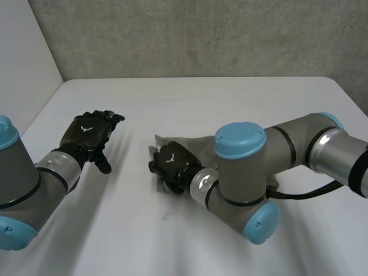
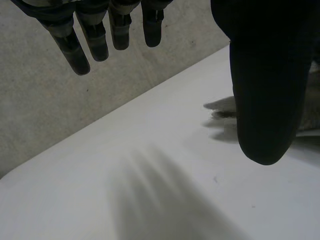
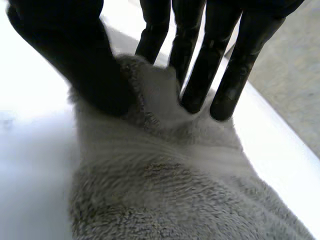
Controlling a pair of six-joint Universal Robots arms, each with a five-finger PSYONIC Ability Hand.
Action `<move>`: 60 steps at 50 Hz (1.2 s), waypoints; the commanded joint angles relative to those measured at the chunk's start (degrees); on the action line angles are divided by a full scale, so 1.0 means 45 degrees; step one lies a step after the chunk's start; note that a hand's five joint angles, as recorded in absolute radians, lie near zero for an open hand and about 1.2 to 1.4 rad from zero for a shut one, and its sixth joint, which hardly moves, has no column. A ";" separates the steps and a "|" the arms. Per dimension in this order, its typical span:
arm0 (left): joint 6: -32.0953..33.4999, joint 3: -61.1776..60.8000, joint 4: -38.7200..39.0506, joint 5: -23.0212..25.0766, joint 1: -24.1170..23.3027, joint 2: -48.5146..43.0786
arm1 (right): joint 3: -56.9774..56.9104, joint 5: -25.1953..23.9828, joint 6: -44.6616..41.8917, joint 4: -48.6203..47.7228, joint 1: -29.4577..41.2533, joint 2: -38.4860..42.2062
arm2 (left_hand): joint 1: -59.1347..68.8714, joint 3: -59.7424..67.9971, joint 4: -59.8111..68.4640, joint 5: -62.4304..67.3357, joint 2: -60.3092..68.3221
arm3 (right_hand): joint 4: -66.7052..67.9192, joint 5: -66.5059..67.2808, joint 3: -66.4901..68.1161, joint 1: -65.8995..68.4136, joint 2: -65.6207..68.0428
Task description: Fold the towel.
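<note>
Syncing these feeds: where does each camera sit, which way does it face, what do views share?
Head: between and behind the arms, looking down on the table; left hand open, right hand pinching the towel.
Left wrist: along its palm toward table and wall; towel edge beyond thumb.
Right wrist: along its palm; fingers and thumb pinch towel.
Shared: towel, all three.

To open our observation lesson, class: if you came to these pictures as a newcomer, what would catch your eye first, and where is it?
The bulky right arm bends across the middle of the white table. Its black right hand pinches a bunched grey towel between thumb and fingers. Off to the left, the left hand hovers open above bare table, apart from the towel.
</note>
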 commanded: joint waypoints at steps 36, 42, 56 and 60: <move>0.0019 -0.0123 0.0310 0.0001 -0.0591 0.0077 | 0.8536 -0.1555 0.2062 -0.3367 -0.7871 -0.4405 | 0.0070 0.0081 0.0087 -0.0328 0.0121 | 0.6236 0.6008 0.6221 0.4485 0.6608; 0.0000 -0.0162 0.0290 0.0001 -0.0591 0.0096 | 0.8321 -0.1282 0.2003 -0.3953 -0.8184 -0.4698 | 0.0070 0.0081 0.0087 -0.0328 0.0121 | 0.6236 0.6008 0.6221 0.4485 0.6608; 0.0000 -0.0279 0.0290 0.0000 -0.0532 0.0408 | 0.3497 -0.0793 0.1339 -0.2664 -0.2325 -0.3546 | 0.0070 0.0081 0.0087 -0.0328 0.0121 | 0.6236 0.6008 0.6221 0.4485 0.6608; 0.0019 -0.0299 0.0290 -0.0019 -0.0513 0.0448 | 0.2269 -0.1008 -0.0469 -0.1281 -0.0728 -0.1871 | 0.0070 0.0081 0.0087 -0.0328 0.0121 | 0.6236 0.6008 0.6221 0.4485 0.6608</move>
